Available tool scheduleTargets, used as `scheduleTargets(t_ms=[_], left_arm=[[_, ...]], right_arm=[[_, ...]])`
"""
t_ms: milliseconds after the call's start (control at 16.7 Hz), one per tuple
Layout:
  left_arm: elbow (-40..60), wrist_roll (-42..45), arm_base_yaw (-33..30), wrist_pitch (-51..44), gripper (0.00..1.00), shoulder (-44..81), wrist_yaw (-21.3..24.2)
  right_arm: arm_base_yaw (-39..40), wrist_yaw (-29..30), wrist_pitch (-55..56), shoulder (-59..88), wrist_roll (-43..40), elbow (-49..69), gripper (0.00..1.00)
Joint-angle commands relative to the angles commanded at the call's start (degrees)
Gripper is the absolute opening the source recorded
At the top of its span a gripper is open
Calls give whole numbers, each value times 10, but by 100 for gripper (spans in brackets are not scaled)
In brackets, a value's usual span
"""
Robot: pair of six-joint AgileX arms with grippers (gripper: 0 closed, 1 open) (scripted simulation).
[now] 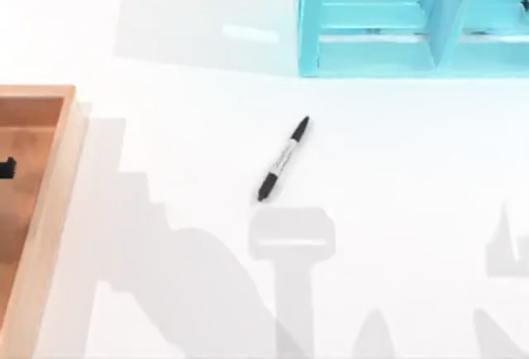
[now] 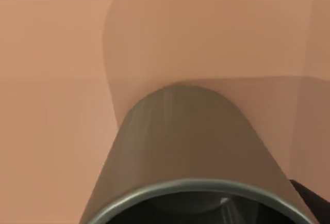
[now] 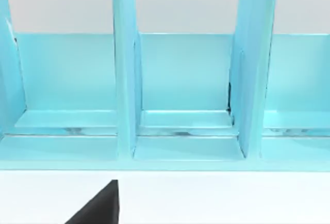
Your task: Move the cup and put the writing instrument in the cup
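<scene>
while the marker (image 1: 283, 159) lies slanted on the white table (image 1: 397, 210) near its middle, the cup (image 2: 185, 146) sits close under the left wrist camera, over the wooden tray (image 1: 50, 202) at the table's left. i cannot tell how either gripper's fingers stand. a blue rack (image 3: 180, 100) stands at the back.

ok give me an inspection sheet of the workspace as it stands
surface: white table, arm shadows on it
job's things: marker lying diagonally mid-table, untouched; cup close under the left wrist camera, over the wooden tray
clutter: wooden tray at the left edge; turquoise divided rack at the back right
grippers: left gripper over the tray; right gripper facing the rack
cables: nothing seen
surroundings: nothing seen
</scene>
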Motion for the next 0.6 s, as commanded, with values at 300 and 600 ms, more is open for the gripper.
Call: scheduleTargets(t_ms=[300, 600], left_arm=[[87, -44, -26, -86, 0, -11, 1], [190, -145, -144, -213, 0, -24, 5]], right_arm=[[0, 0, 0, 0, 0, 0, 100], [0, 0, 0, 0, 0, 0, 100]])
